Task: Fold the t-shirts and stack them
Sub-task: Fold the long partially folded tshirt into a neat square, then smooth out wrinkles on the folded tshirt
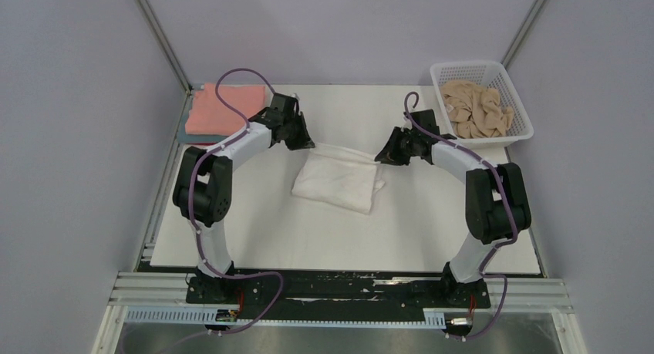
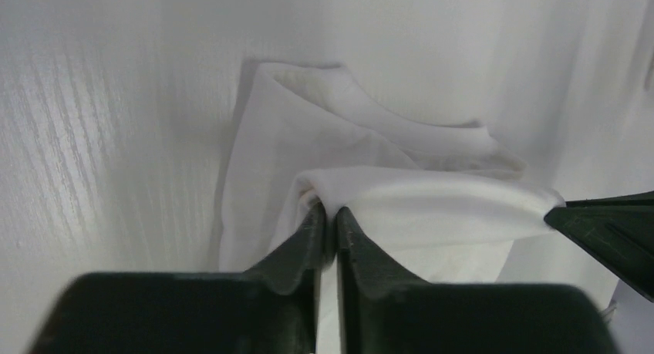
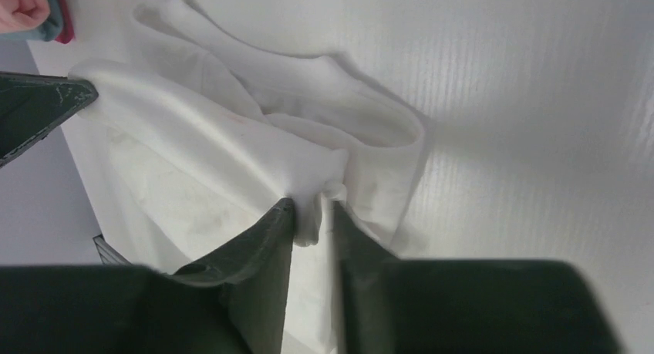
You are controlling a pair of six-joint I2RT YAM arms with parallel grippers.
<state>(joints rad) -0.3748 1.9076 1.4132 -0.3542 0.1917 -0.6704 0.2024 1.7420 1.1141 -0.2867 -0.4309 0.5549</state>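
- White t-shirt [image 1: 339, 183]: soft matte cloth, lying as a rumpled, roughly rectangular bundle on the table [image 1: 347, 238]. Its far edge is raised and stretched into a band between the two arms.
- Left gripper [image 1: 306, 145]: at the far-left corner of the white t-shirt. The dark, wedge-shaped jaws are pressed together on a gathered fold of the cloth, which bulges round just past the tips.
- Right gripper [image 1: 379, 157]: at the far-right corner of the white t-shirt. The jaws pinch a bunched fold; cloth fills the narrow gap between them.
- Salmon-pink t-shirt [image 1: 220, 107]: folded flat and rectangular, to the far left of the white t-shirt and apart from it. It lies on top of a teal t-shirt [image 3: 52, 18], with a red t-shirt [image 3: 65, 26] edge beside that.
- Basket [image 1: 466, 64]: white plastic mesh, rectangular, to the far right of the white t-shirt and well apart. It holds a crumpled tan t-shirt [image 1: 478, 107].
- Table: white, with a fine ribbed grain.
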